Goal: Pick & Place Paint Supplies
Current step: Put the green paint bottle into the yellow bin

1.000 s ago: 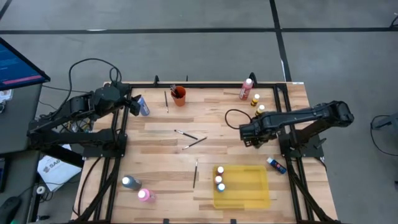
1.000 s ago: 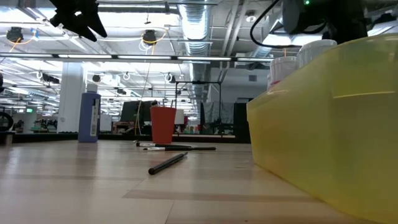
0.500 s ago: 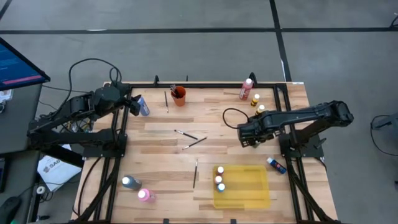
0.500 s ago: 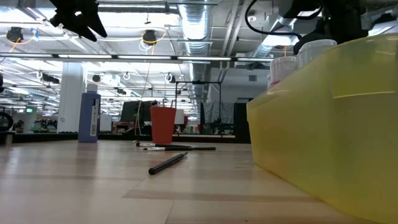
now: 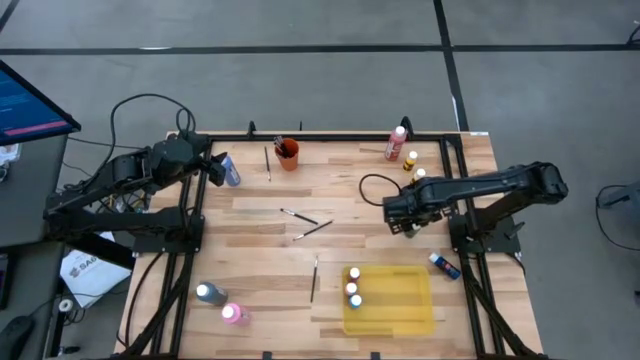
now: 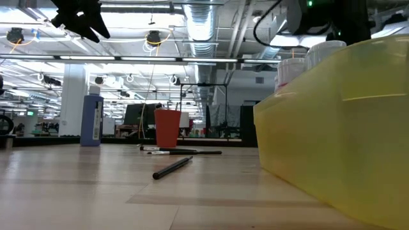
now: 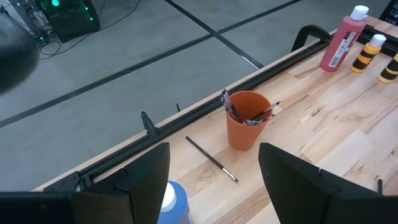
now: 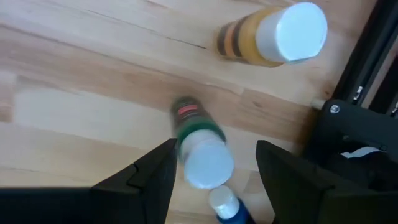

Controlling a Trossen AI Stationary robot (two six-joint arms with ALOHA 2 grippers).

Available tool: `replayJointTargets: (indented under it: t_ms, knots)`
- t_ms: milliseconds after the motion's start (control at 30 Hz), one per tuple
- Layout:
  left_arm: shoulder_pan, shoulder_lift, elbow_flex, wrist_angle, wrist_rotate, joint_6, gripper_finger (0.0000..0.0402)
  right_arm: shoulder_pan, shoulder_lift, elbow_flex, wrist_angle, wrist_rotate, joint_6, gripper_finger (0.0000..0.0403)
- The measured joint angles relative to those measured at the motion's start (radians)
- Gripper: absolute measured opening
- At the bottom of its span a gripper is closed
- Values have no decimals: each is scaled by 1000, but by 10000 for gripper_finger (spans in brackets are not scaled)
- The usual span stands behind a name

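Only a small part done, by the look of it — three small white-capped bottles [image 5: 353, 288] standing in a row at one end of the flat yellow plastic tray [image 5: 400, 305], which seems to be the place for them. Much left out on the worktop [image 5: 340, 195] of pale wooden boards: a tall red bottle [image 5: 397, 143] and two yellow bottles [image 5: 415, 168] near the far right corner, a grey-blue bottle [image 5: 208, 293] and a pink bottle [image 5: 232, 314] near the front left, a small blue bottle [image 5: 444, 265] lying flat by the right arm's base, and four thin dark paintbrushes [image 5: 305, 222] lying loose, two of them crossed in the middle. More brushes standing in the small orange cup [image 5: 288, 155] at the back. Right gripper [image 5: 400, 218] up over the right side, spread wide, with a green bottle [image 8: 200, 155] between its fingers and a gap showing on each side — not pinched, as far as can be seen. Left gripper [image 5: 214, 170] waiting at the far left edge, spread and empty, high over a standing tall blue bottle [image 5: 230, 172]. Black metal rails around the worktop. All around, grey floor with dark lines; behind, a big bright hall with pipes and lamps on the ceiling.
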Motion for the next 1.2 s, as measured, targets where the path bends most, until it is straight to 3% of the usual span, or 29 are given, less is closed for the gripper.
replayJointTargets:
  t_ms: [600,700,867,1200]
  knots:
    - [0,0,0,0,0,0,237,10,-1,-72,109,-20,-17,194]
    - [0,0,0,0,0,0,237,8,-1,-72,109,-22,-17,174]
    - [0,0,0,0,-1,0,237,5,-4,-67,110,-22,-15,109]
    - [0,0,0,0,-3,7,237,9,1,9,99,-27,-8,110]
